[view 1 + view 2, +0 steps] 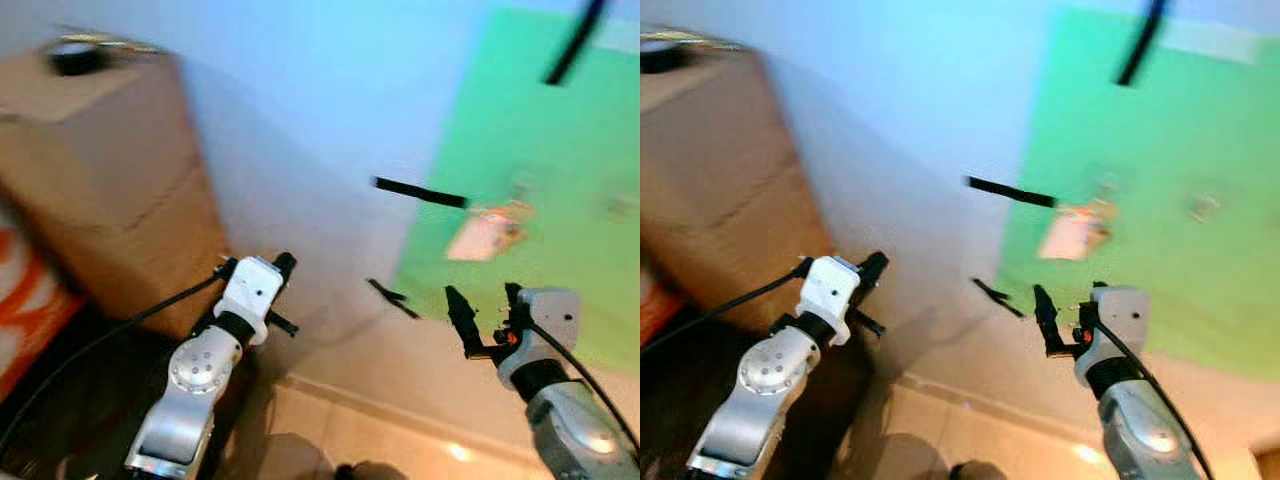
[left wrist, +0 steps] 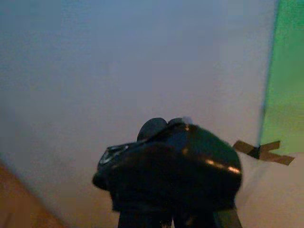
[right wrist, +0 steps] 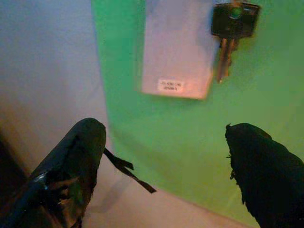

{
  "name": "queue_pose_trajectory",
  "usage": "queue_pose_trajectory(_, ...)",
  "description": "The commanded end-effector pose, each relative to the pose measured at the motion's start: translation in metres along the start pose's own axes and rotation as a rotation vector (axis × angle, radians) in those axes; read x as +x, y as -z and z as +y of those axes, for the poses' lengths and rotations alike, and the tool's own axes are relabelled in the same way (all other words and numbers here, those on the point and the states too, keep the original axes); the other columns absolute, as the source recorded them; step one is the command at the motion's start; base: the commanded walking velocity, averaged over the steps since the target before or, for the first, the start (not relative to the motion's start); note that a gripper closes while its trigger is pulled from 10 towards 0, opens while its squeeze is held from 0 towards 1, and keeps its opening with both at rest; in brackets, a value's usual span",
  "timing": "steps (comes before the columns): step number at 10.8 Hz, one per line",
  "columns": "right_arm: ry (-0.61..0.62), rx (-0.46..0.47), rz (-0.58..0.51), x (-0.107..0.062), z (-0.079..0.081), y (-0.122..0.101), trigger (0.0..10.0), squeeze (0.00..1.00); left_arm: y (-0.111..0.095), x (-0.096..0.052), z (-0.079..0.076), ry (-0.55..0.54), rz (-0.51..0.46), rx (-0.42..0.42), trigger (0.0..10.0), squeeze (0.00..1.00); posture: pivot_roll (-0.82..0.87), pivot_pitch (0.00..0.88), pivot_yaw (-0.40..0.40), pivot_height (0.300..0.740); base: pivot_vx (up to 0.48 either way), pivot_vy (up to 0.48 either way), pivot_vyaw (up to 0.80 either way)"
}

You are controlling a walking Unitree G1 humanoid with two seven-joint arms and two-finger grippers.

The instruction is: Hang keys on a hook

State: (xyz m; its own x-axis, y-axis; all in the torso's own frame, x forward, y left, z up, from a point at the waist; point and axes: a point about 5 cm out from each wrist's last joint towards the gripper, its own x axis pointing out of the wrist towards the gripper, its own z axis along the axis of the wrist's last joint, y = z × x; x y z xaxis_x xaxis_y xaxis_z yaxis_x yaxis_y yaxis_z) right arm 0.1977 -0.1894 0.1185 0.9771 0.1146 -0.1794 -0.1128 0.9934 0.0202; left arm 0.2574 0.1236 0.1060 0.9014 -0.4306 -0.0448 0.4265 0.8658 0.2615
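A key [image 3: 223, 57] with a black head hangs flat against a green sheet [image 1: 530, 150] on the wall, next to a white tag [image 3: 178, 47]. What it hangs from is cut off by the edge of the right wrist view. In the blurred head views the key and tag [image 1: 485, 232] show as a pale patch. My right gripper [image 1: 483, 300] stands open just below them with nothing between its fingers [image 3: 71, 161]. My left gripper [image 1: 283, 268] is raised to the left near the bare wall, shut on something black and shiny.
A tall cardboard box [image 1: 100, 180] stands at the left against the pale wall. Black tape strips [image 1: 420, 192] hold the green sheet's edges. A tiled floor [image 1: 340, 430] lies below, and something orange and white [image 1: 25, 300] sits at the far left.
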Motion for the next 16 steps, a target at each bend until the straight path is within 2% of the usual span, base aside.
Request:
queue_pose_trajectory(1, -0.014, 0.003, 0.009, -0.0011, 0.0, -0.0005, 10.0, 0.0, -0.0031, -0.002, 0.0082, -0.025, -0.009, -0.005, 10.0, 0.0, -0.18, 0.0, -0.006, 0.74, 0.0, 0.0, -0.8)
queue_pose_trajectory(3, 0.037, 0.048, 0.019, 0.0017, -0.0009, 0.0033, 10.0, 0.0, -0.0028, -0.0036, 0.0132, -0.051, -0.004, -0.036, 10.0, 0.0, -0.17, 0.0, -0.01, 0.74, 0.0, 0.0, -0.76)
queue_pose_trajectory(5, 0.024, 0.069, 0.016, 0.0014, 0.0057, 0.0038, 10.0, 0.0, -0.0027, -0.0023, 0.0138, -0.052, 0.005, -0.041, 10.0, 0.0, -0.17, 0.0, -0.002, 0.74, 0.0, 0.0, 0.0)
queue_pose_trajectory(9, 0.046, 0.075, 0.011, 0.0007, 0.0034, 0.0038, 10.0, 0.0, -0.003, -0.0004, 0.0134, -0.035, 0.007, -0.036, 10.0, 0.0, -0.18, 0.0, 0.007, 0.74, -0.262, 0.0, 0.0)
queue_pose_trajectory(13, 0.058, 0.07, 0.004, 0.0014, 0.0022, 0.0022, 10.0, 0.0, -0.0031, 0.0011, 0.0137, -0.043, 0.011, -0.026, 10.0, 0.0, -0.18, 0.0, 0.008, 0.74, 0.0, 0.0, 0.0)
queue_pose_trajectory(16, 0.069, 0.07, 0.003, 0.0022, -0.0002, 0.0003, 10.0, 0.0, -0.002, 0.002, 0.013, -0.048, 0.015, -0.027, 10.0, 0.0, -0.18, 0.0, 0.008, 0.74, 0.0, 0.0, -0.8)
